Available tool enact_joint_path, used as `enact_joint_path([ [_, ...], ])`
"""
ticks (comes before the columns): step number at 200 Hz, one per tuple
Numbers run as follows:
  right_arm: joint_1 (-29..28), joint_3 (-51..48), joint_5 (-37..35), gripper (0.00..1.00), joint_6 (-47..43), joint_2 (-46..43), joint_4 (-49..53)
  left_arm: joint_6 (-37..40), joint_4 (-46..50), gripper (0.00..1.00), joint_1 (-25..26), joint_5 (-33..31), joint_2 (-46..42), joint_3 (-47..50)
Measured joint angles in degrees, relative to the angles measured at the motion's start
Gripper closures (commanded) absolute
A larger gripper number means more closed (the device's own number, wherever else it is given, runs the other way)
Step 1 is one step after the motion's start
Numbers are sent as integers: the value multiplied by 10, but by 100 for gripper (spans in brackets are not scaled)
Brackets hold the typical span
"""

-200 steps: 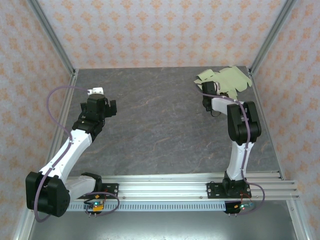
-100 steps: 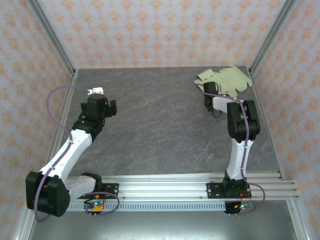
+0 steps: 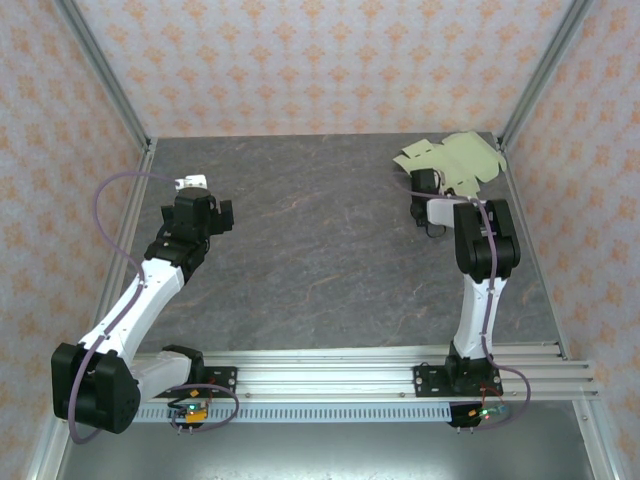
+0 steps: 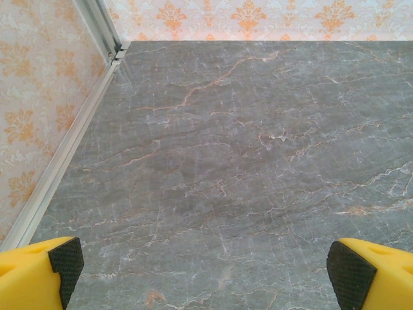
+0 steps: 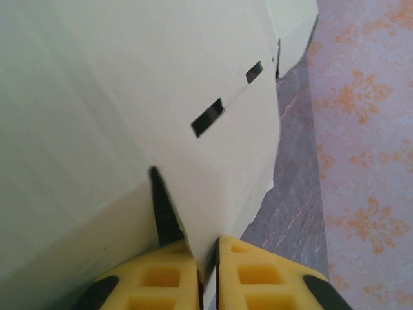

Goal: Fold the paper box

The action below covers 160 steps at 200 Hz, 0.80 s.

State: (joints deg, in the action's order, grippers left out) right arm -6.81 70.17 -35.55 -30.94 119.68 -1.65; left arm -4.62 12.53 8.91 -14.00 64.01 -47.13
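Paper box: the paper box (image 3: 456, 160) is a flat die-cut sheet of pale green card with flaps and tabs, not yet folded up.
Where it lies: at the far right corner of the table (image 3: 320, 260), close to the right edge, its near-left part lifted off the surface.
Card up close: in the right wrist view the paper box (image 5: 129, 97) rises as a broad pale panel with two small dark slots (image 5: 208, 117) cut in it.
Right gripper: the right gripper (image 3: 430, 181) is clenched on the sheet's near edge — from the wrist the right gripper (image 5: 206, 252) has its yellow fingers (image 5: 258, 271) pressed together with the thin card between them.
Right arm: reaches from the near edge toward the far right corner.
Left gripper: the left gripper (image 3: 203, 207) hangs over the left side of the table, well apart from the sheet, released — in its own view the left gripper (image 4: 210, 265) has the black pads (image 4: 64, 261) spread wide, nothing between them.
Below the left gripper: bare grey marbled table (image 4: 226, 161) running to the far left corner.
Surround: patterned wallpaper walls (image 3: 300, 60) and metal frame posts (image 3: 100, 70).
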Motion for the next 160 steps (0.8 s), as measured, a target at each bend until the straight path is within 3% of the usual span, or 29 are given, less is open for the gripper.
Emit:
enact_joint_path([
  [57,-2,-61,-12,96,-13,-69,-67,-20,0,0,0,-2,-1,0],
  [109,-34,-62,13,97,59,-208,-17,-98,-4,0,0,25,-13,0],
  [160,-43,31,180,100,194,-278,155,-138,-23,0,5,63,-9,-2],
])
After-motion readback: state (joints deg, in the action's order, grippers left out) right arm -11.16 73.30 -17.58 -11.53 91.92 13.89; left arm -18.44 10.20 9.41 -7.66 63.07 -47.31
